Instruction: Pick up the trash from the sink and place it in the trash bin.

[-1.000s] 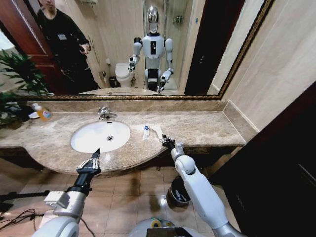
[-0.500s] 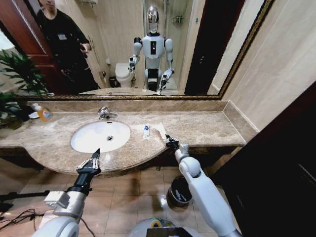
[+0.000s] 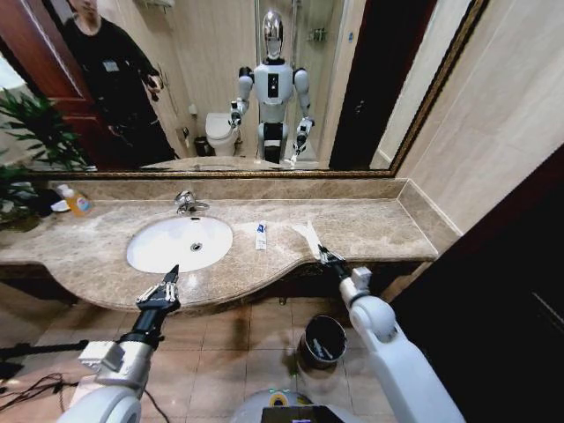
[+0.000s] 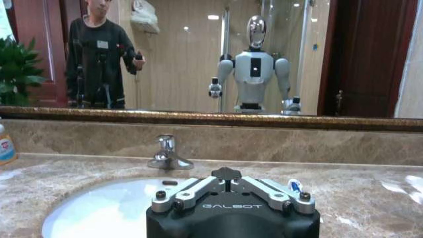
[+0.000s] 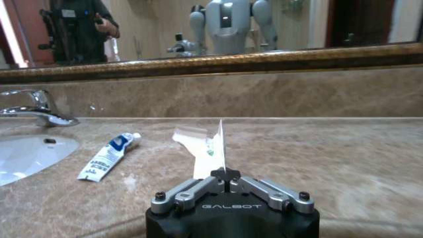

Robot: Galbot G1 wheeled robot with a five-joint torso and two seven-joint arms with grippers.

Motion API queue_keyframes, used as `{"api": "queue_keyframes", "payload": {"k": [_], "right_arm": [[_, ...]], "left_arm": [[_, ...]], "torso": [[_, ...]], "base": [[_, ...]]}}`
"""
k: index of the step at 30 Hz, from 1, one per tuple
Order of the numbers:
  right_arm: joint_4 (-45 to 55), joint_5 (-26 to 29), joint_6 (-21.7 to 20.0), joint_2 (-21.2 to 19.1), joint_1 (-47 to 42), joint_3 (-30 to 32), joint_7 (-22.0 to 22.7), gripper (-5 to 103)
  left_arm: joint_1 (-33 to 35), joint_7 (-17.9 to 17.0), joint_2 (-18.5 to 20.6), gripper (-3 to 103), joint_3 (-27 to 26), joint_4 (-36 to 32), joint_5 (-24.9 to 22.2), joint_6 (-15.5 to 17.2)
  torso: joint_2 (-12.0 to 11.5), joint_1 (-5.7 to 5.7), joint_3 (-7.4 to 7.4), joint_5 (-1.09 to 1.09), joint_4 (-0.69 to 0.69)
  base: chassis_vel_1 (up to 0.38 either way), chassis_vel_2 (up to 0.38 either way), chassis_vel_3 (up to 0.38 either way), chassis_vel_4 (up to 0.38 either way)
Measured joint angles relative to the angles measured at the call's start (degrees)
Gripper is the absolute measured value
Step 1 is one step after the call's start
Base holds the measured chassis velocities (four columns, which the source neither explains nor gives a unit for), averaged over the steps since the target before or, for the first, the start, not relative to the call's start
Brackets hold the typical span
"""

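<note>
One word reads clearly: "GALBOT", printed in pale letters on the black body of each claw in both wrist views. The white tube [image 5: 109, 157] lying on the marble counter [image 3: 370, 231] carries blue printing too small to read, as does the label on the orange-yellow bottle [image 3: 77, 203] at the counter's far left.

The right gripper [image 3: 327, 256] sits at the counter's front edge, right of the sink [image 3: 180, 242], its fingers pinched tight on a thin white packet [image 5: 219, 148] that stands up straight out of the fingertips. The tube lies apart from it, between claw and basin. The trash bin [image 3: 320, 341] stands on the floor below, near the right arm.

The left gripper [image 3: 160, 290] hovers at the basin's front rim, fingers shut, holding nothing.
</note>
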Motion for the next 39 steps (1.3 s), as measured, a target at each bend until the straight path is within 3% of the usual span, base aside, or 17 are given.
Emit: {"api": "queue_keyframes", "payload": {"k": [10, 19, 21, 26, 39], "right_arm": [[5.9, 2.0, 3.5, -0.2, -12.7, 7.1, -1.9, 0], [5.3, 3.3, 10.9, 1.3, -24.3, 11.1, -4.8, 0], [3.4, 1.7, 14.2, 2.1, -26.1, 11.0, -5.1, 0], [-5.7, -3.6, 18.1, 4.4, -23.4, 9.6, -5.7, 0], [-27.2, -4.7, 17.2, 7.4, -11.6, 6.5, -5.5, 0]], "left_arm": [[0.0, 0.0, 0.0, 0, 0.0, 0.0, 0.0, 0.0], [0.0, 0.0, 0.0, 0, 0.0, 0.0, 0.0, 0.0], [0.0, 0.0, 0.0, 0, 0.0, 0.0, 0.0, 0.0], [0.0, 0.0, 0.0, 0, 0.0, 0.0, 0.0, 0.0], [0.0, 0.0, 0.0, 0, 0.0, 0.0, 0.0, 0.0]], "torso": [[0.0, 0.00, 0.00, 0.00, 0.01], [0.0, 0.00, 0.00, 0.00, 0.00], [0.0, 0.00, 0.00, -0.01, 0.00], [0.0, 0.00, 0.00, -0.01, 0.00], [0.0, 0.00, 0.00, -0.01, 0.01]], "base": [[0.000, 0.000, 0.000, 0.000], [0.000, 0.000, 0.000, 0.000], [0.000, 0.000, 0.000, 0.000], [0.000, 0.000, 0.000, 0.000], [0.000, 0.000, 0.000, 0.000]]}}
